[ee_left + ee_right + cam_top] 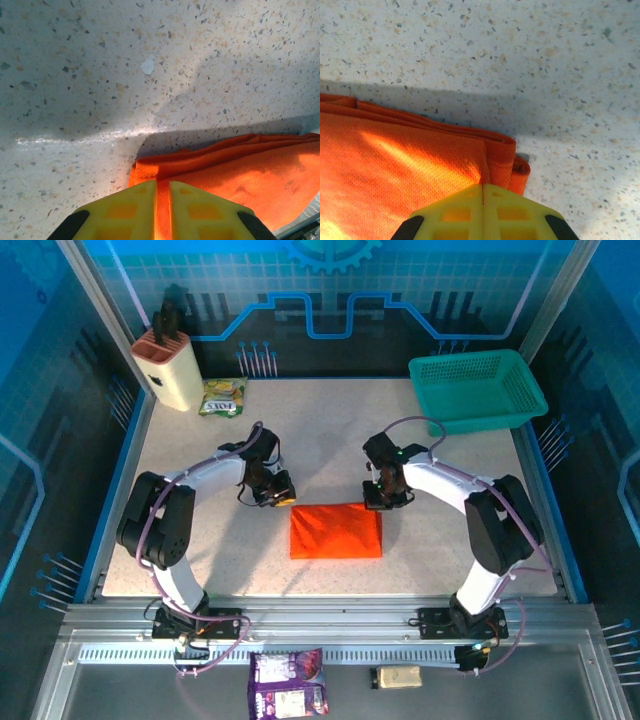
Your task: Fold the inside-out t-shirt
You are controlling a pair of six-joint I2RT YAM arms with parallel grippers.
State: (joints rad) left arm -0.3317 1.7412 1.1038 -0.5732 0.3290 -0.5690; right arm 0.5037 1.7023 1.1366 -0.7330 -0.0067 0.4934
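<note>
Mostly done: inside-out t-shirt point(336, 531) folded to compact layered rectangle, corner near part-open left gripper point(162, 200), corner under closed right gripper point(483, 200), hold there unclear; likely just release remaining

Bright orange t-shirt point(336, 531), teal basket point(490, 416) (mesh-patterned), speckled beige table point(330, 430).

the green packet point(222, 397) bears "fox" upside down; other print is too small to read.
</note>
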